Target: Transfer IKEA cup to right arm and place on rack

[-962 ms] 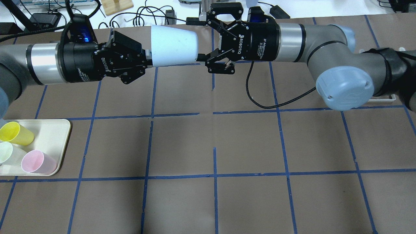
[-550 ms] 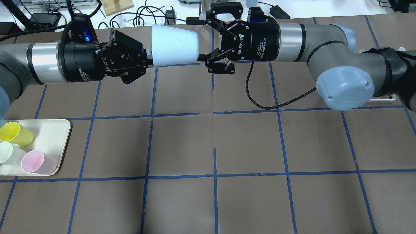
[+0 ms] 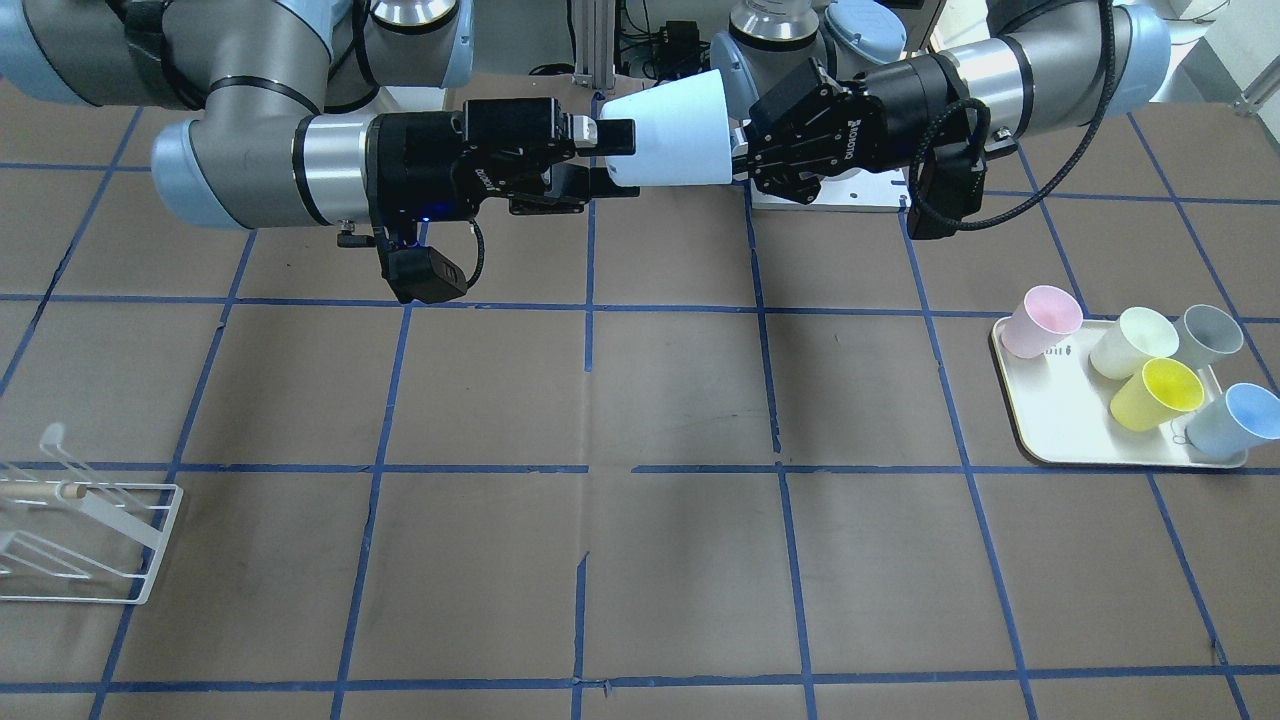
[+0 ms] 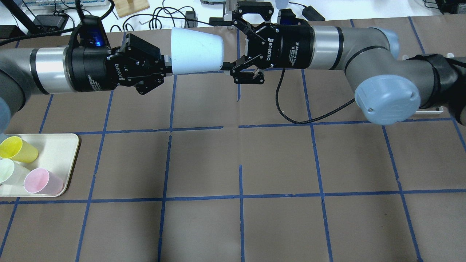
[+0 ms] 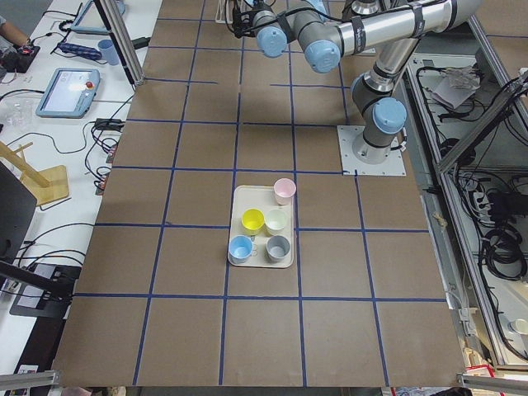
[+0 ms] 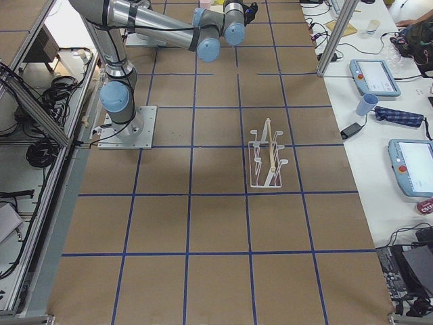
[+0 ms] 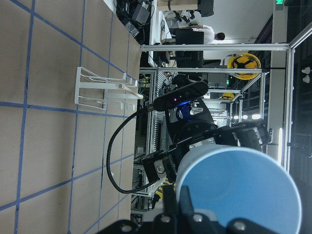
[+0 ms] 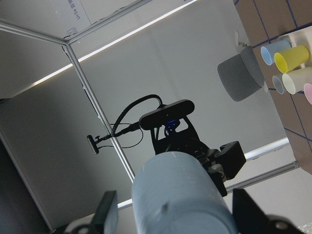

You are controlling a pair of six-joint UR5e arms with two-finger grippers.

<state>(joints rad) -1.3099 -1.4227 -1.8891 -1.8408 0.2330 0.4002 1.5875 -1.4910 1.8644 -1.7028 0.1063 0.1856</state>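
Observation:
The IKEA cup [image 4: 196, 51] is light blue and held level in the air over the table's far side. It also shows in the front-facing view [image 3: 670, 135]. My left gripper [image 4: 166, 64] is shut on its wide rim, seen in the left wrist view [image 7: 239, 190]. My right gripper [image 4: 220, 45] is open, with its fingers [image 8: 108, 212] on either side of the cup's narrow base [image 8: 180, 195] and a gap on each side. The white wire rack [image 3: 80, 530] stands on the table far to my right, and is also in the right exterior view [image 6: 267, 159].
A cream tray [image 3: 1060, 430] at my left front holds a second blue cup [image 3: 1235, 420], a yellow cup [image 3: 1160, 393], a pink cup [image 3: 1040, 320], a cream cup and a grey cup. A black cable [image 4: 291, 109] hangs below my right wrist.
My left gripper and the cup have hardly moved. The right gripper stays open around the cup's base.

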